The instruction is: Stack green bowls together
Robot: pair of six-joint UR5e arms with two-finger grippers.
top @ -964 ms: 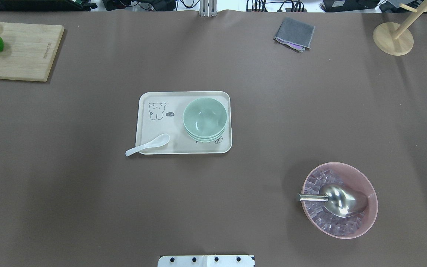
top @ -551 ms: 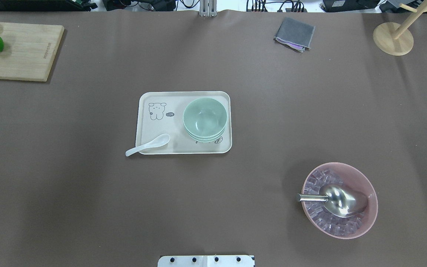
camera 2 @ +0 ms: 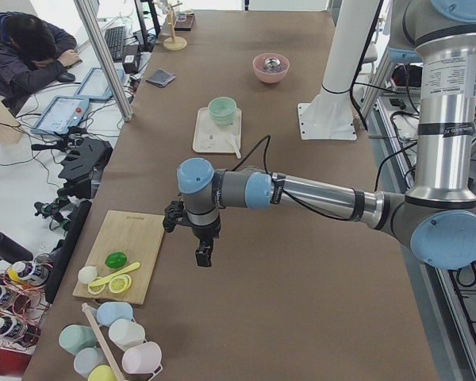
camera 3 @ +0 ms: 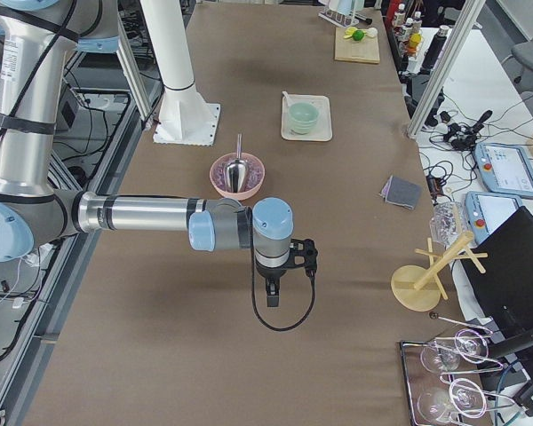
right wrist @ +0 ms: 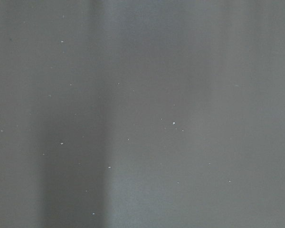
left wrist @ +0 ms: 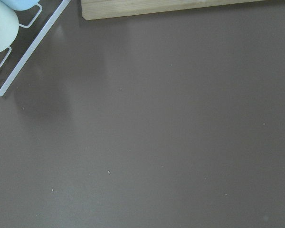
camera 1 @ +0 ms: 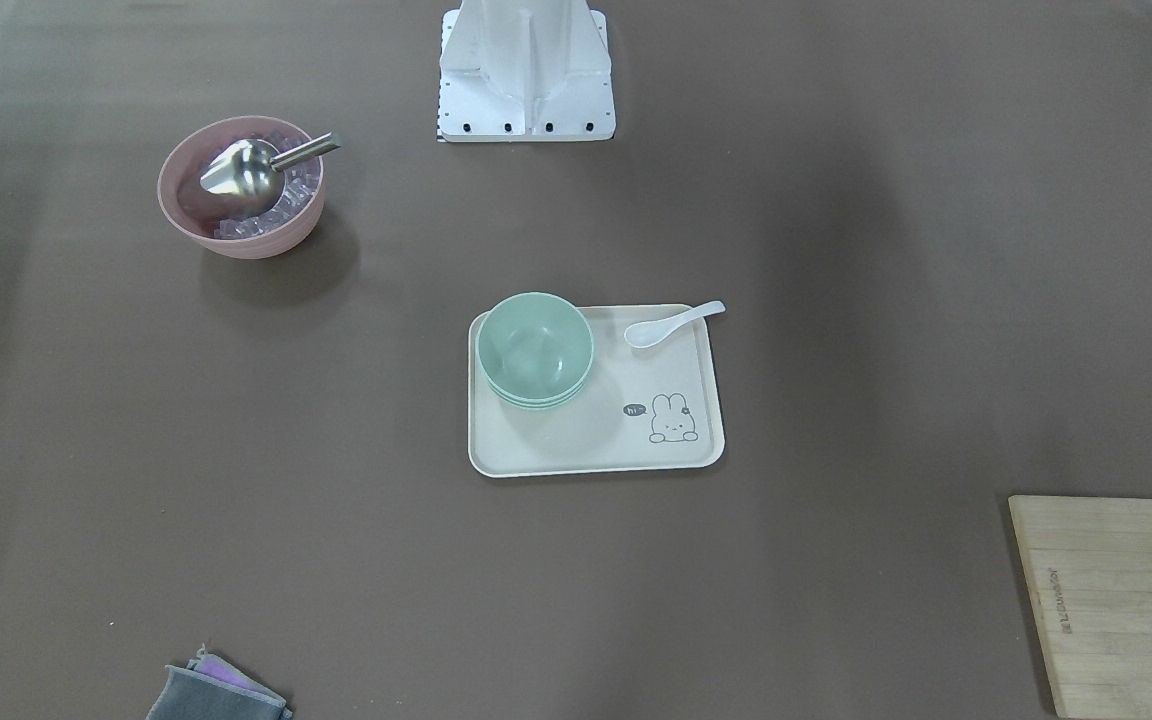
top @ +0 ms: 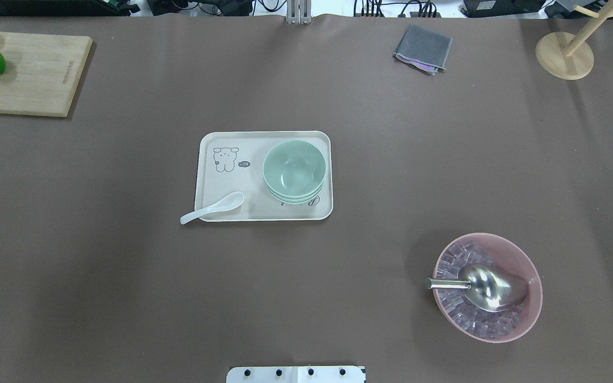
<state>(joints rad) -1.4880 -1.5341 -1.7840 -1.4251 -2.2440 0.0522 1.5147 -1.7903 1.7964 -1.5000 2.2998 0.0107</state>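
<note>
I judge the stacking done. On the cream tray (top: 232, 183), well apart from both grippers, the three green bowls (top: 294, 169) sit nested in one pile: pale mint, matte, plain. My left gripper (camera 2: 202, 255) and right gripper (camera 3: 271, 293) hang over the table (top: 445, 159); I cannot tell whether either is open or closed.

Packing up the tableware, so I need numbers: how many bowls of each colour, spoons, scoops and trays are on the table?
Green bowls: 3
Pink bowl: 1
Spoon: 1
Scoop: 1
Tray: 1
Total: 7
</note>
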